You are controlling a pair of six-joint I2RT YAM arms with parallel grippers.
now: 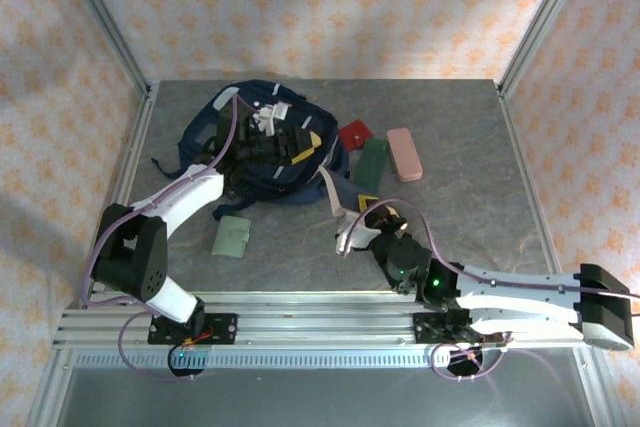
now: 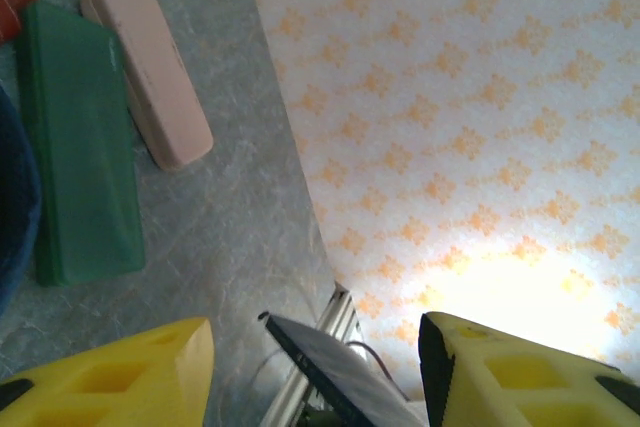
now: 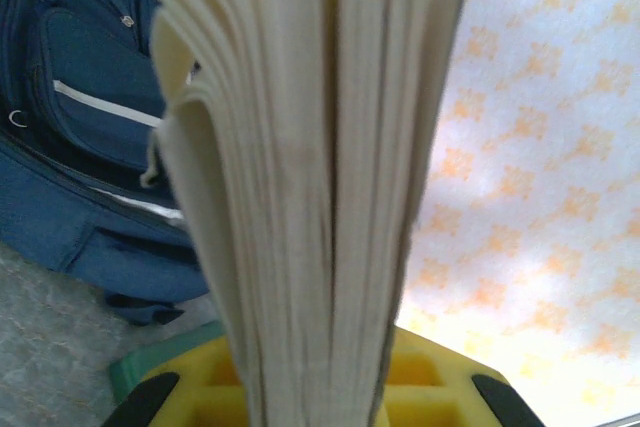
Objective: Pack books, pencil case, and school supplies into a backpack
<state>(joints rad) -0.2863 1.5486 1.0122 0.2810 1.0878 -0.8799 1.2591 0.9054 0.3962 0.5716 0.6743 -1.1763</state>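
Observation:
The navy backpack [image 1: 235, 132] lies at the back left of the table. My left gripper [image 1: 275, 142] hovers over it, its yellow fingers [image 2: 150, 367] wide apart and open. A dark flat slab [image 2: 340, 372] shows between them, touching neither. My right gripper [image 1: 365, 222] is shut on a dark blue book [image 1: 362, 205]. The book's pale page edges [image 3: 300, 147] stand upright between the yellow pads [image 3: 420, 387], with the backpack [image 3: 80, 147] behind. To the backpack's right lie the red square [image 1: 354, 134], the green rectangle [image 1: 372, 160] and the pink pencil case [image 1: 404, 154].
A pale green wallet [image 1: 232, 237] lies on the table in front of the backpack, near the left arm. The held book's pale page edges show by the right gripper. Patterned walls and metal posts enclose the table. The aluminium rail [image 1: 320, 322] runs along the near edge.

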